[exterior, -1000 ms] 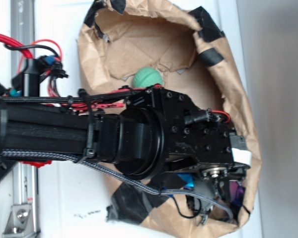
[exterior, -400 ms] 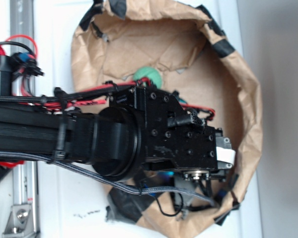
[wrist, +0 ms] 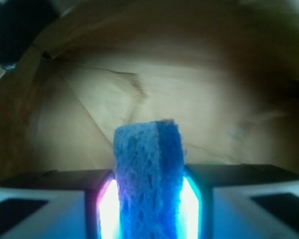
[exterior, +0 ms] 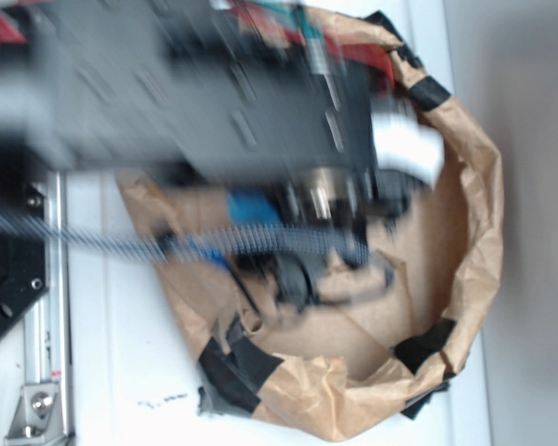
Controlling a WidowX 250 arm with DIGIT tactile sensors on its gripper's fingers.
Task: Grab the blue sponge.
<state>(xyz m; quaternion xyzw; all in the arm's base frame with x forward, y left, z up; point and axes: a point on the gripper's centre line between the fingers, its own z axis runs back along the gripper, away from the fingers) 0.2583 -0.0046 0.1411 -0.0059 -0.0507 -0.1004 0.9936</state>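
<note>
The blue sponge (wrist: pixel 148 159) stands upright in the middle of the wrist view, porous and bright blue. My gripper (wrist: pixel 149 204) is shut on it, one finger pressed against each side. Behind it lies the crumpled brown paper of the bag's floor (wrist: pixel 139 99). In the exterior view my black arm (exterior: pixel 214 102) is a motion-blurred mass over the upper half of the paper bag (exterior: pixel 470 232). A blue patch (exterior: pixel 256 206) shows under it, too blurred to tell what it is.
The brown paper bag lies open on a white surface, its rolled rim patched with black tape (exterior: pixel 423 344). A metal rail (exterior: pixel 46 372) runs along the left edge. A braided cable (exterior: pixel 93 240) hangs across the bag's left side.
The arm has swept toward the top of the exterior picture and is now blurred. The green ball no longer shows. More of the bag's floor is uncovered.
</note>
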